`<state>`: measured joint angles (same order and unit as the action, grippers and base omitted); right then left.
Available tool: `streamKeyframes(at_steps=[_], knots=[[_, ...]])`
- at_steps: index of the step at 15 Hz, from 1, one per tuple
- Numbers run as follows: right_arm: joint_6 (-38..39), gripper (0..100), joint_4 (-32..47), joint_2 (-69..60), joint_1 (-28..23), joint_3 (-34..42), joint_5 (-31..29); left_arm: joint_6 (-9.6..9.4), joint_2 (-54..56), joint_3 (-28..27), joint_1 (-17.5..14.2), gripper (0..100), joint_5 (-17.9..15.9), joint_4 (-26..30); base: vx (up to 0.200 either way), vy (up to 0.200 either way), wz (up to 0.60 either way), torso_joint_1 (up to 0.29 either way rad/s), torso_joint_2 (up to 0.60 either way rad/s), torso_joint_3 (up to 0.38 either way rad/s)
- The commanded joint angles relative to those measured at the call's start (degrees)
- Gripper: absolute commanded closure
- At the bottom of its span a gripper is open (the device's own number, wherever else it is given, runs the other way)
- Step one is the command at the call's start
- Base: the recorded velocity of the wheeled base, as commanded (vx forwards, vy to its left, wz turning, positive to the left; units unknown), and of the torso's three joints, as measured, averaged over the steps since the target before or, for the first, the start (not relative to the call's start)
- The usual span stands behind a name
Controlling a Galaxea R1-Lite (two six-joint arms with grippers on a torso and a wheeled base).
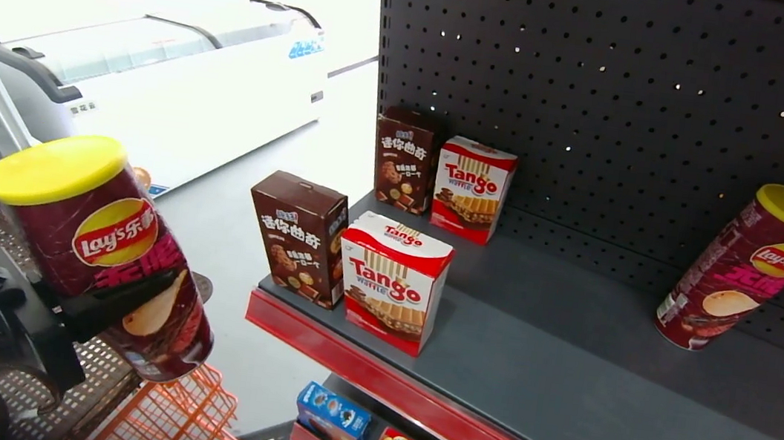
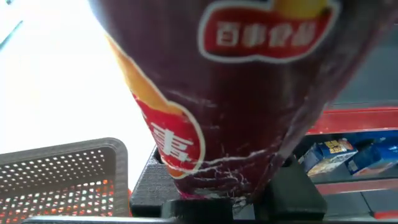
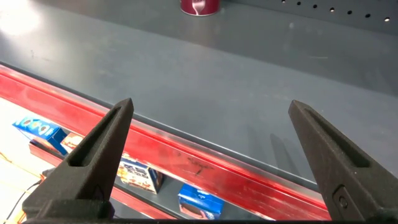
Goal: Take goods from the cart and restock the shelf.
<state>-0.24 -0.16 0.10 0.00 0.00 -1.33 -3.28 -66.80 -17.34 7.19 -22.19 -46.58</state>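
L gripper (image 1: 127, 307) is gripping tilted chip can (image 1: 98, 236) near its base, above cart (image 1: 173, 417), left of shelf (image 1: 567, 376). R gripper (image 3: 211, 109) is hanging wide open, empty, over shelf's front edge.

Maroon chip can (image 1: 106, 245), yellow lid, tilted, gripped in L hand (image 1: 116, 306).

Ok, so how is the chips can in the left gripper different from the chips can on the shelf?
The held can is clamped in the left gripper above the cart; the shelf can rests on the shelf, free of any gripper. The held can tilts its lid toward the robot's left; the shelf can tilts right, seemingly leaning on the pegboard. Both are dark red cans with yellow lids.
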Motion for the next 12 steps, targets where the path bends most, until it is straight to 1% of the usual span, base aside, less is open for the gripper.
streamKeyframes(at_steps=[1, 3, 4, 6, 7, 8, 9, 10, 12], knots=[[-0.02, 0, -0.02, 0.08, 0.0, 0.0, 0.01, 0.03, 0.45, 0.64, 0.1, 100, -0.58, -0.09, 0.0, 0.0, 0.0, 0.0, 0.0, 0.0], [-0.02, 0, -0.02, 0.08, 0.0, 0.0, 0.01, -0.06, 1.06, 1.78, 0.19, 100, -3.65, -0.35, 0.0, 0.0, 0.0, 0.0, 0.0, 0.0], [-0.02, 0, -0.02, 0.08, 0.0, 0.0, 0.01, -0.06, 1.15, 2.22, 1.77, 100, -5.67, -0.53, 0.0, 0.0, 0.0, 0.0, 0.0, 0.0], [-0.2, 0, -0.02, 0.08, 0.0, 0.0, 0.01, -0.06, 1.59, 2.31, 5.38, 100, -5.94, -0.53, 0.0, 0.0, 0.0, 0.0, 0.0, 0.0], [-0.11, 0, -0.02, 0.08, 0.0, 0.0, 0.01, 0.03, 1.68, 2.31, 6.43, 100, -6.03, -0.53, 0.0, 0.0, 0.0, 0.0, 0.0, 0.0], [-0.11, 0, -0.02, 0.08, 0.0, 0.0, 0.01, -0.06, 1.68, 2.22, 8.89, 100, -6.55, -0.53, 0.0, 0.0, 0.0, 0.0, 0.0, 0.0], [-0.11, 0, -0.02, 0.08, 0.0, 0.0, 0.01, 0.03, 1.68, 2.22, 10.12, 100, -7.61, -0.62, 0.0, 0.0, 0.0, 0.0, 0.0, 0.0], [-0.11, 0, -0.02, 0.08, 0.0, 0.0, 0.01, 0.03, 1.68, 2.22, 10.39, 100, -9.19, -0.62, 0.0, 0.0, 0.0, 0.0, 0.0, 0.0], [-0.2, 0, -0.02, 0.08, 0.0, 0.0, 0.01, -0.06, 1.5, 2.13, 11.09, 100, -10.6, -0.62, 0.0, 0.0, 0.0, 0.0, 0.0, 0.0]])
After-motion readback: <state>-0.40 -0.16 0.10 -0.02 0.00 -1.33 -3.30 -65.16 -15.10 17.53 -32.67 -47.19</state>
